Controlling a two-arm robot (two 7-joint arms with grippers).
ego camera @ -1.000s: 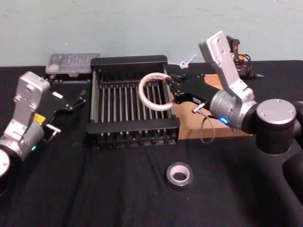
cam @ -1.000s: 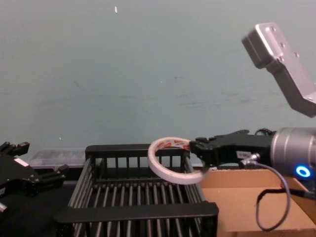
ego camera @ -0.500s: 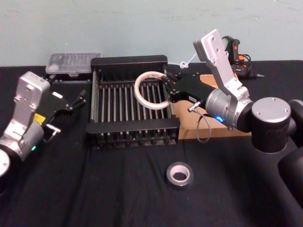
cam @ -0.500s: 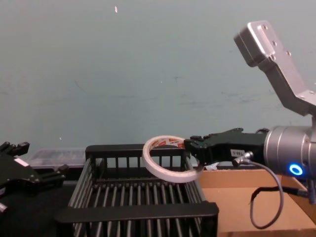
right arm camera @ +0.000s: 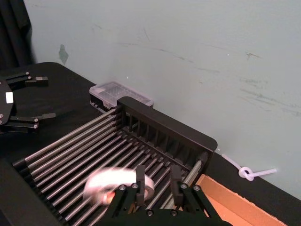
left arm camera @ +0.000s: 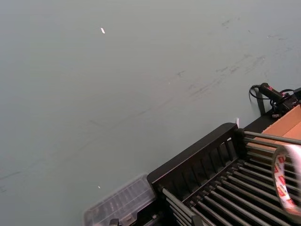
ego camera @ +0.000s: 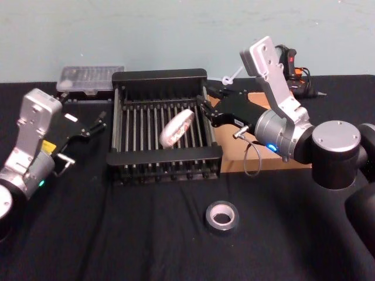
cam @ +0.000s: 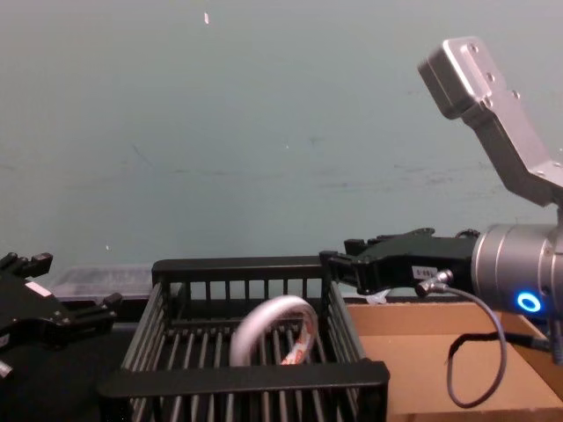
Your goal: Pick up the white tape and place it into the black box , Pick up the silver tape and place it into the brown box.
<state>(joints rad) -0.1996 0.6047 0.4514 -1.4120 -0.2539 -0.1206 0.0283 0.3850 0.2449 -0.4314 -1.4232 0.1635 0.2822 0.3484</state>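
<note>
Head view puts the black box (ego camera: 166, 136) at the middle of the scene, and everything else is placed here against it. Inside the black box, over its slatted floor and toward its right half, the white tape (ego camera: 176, 129) is tilted on edge, its red-and-white printed core partly showing; in the chest view the same roll (cam: 273, 331) stands as an arch between the box's near and far rims, and it is blurred in the right wrist view (right arm camera: 118, 184), so whether it rests fully on the bars cannot be told. The right gripper (ego camera: 204, 108) hangs at the box's right rim, just above it, its two fingers (right arm camera: 140, 178) spread apart with nothing between them and clear of the roll. To the right of the black box, touching or just beside its right wall, lies the brown box (ego camera: 258, 153), largely covered by the right arm. The silver tape (ego camera: 222, 217) lies flat on the black tablecloth (ego camera: 146, 234) in front of the black box, nearer the robot and a little to the right of the box's right front corner, well apart from both grippers. The left gripper (ego camera: 96, 124) is parked to the left of the black box, near its left wall, fingers apart and empty. Behind the box's far left corner sits a clear plastic case (ego camera: 89, 78).
</note>
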